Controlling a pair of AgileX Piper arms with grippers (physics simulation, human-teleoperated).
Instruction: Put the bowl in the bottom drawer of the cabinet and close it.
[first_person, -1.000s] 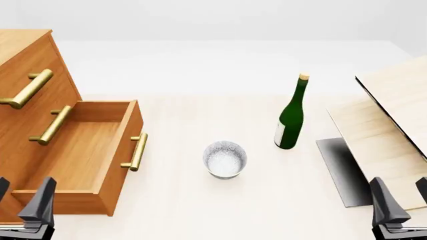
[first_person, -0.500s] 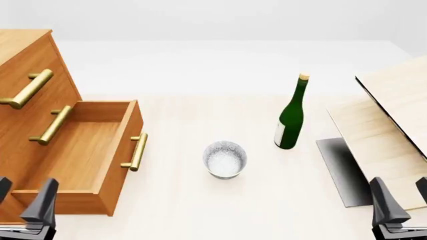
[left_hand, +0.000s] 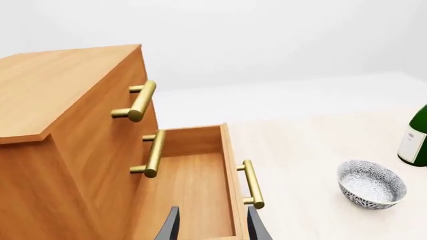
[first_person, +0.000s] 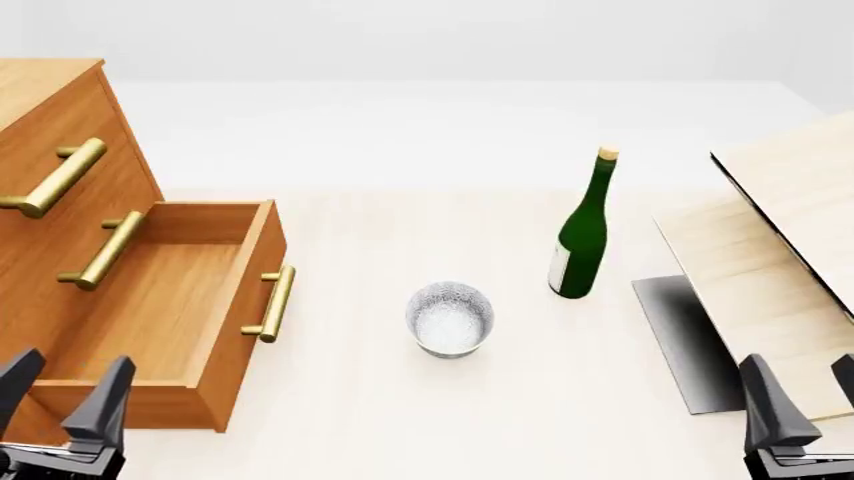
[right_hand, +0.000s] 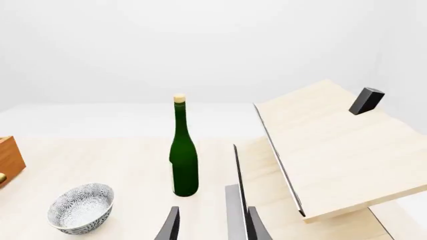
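left gripper (first_person: 60, 385) has shifted right, spread wide; right gripper (first_person: 801, 395) wide, bowl (first_person: 450, 318) untouched

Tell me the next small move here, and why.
Probably the left tool should swing toward the bowl with its fingers open. The bottom drawer is already pulled out with nothing in it, while the bowl stands ungrasped on the table between the drawer and the green bottle, nearer the left arm.

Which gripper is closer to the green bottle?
Right. The right gripper sits near the table's near edge, right of the green bottle; the left gripper hangs far across, by the drawer.
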